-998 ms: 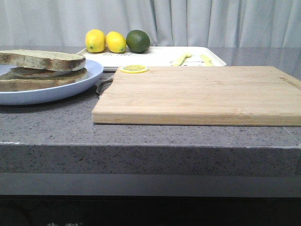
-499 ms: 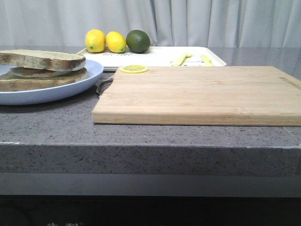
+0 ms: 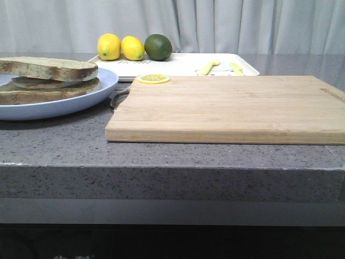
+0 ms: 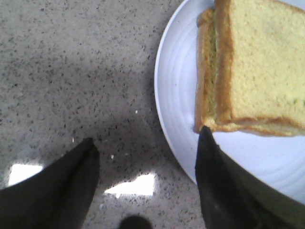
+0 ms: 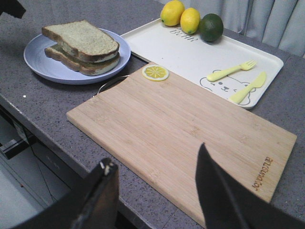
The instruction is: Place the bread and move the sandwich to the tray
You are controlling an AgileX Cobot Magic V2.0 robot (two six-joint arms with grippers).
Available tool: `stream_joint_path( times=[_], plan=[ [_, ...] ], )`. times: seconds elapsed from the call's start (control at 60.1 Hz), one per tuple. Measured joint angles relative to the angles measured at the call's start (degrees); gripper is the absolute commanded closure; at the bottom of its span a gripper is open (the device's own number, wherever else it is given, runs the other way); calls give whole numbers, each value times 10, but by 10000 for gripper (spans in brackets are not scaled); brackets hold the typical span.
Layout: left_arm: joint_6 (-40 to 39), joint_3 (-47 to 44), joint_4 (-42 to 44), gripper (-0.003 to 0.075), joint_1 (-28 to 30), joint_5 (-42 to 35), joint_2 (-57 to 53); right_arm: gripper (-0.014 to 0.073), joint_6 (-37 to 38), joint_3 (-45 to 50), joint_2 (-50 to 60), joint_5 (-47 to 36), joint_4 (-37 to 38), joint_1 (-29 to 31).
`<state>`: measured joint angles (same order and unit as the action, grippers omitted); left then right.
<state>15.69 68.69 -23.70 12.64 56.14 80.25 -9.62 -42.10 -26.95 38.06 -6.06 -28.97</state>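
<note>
Sandwich assembled on the plate, my left gripper (image 4: 145, 152) closest

Left gripper wide open and empty, one finger (image 4: 217, 186) at the sandwich (image 4: 252, 71) corner, over the pale blue plate (image 4: 176, 95). Soft, porous, square bread (image 5: 82, 38) tops it. The glossy white tray (image 5: 190, 55) lies beyond the wooden board (image 5: 176, 129); right gripper (image 5: 157, 191) open, empty, well apart.

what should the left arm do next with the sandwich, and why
Probably ease the left gripper toward the plate so its open jaws straddle the rim. The sandwich looks assembled, bread already on top, yet the plate sits on the counter and the tray holds only fruit and cutlery.
</note>
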Motion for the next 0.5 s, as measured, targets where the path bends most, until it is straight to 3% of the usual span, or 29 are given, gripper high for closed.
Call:
stream_joint_path(
  times=[0.499],
  plan=[
    [68, 16, -113, 309, 1, -31, 133, 202, 0, 1, 0, 0, 0, 0]
  ],
)
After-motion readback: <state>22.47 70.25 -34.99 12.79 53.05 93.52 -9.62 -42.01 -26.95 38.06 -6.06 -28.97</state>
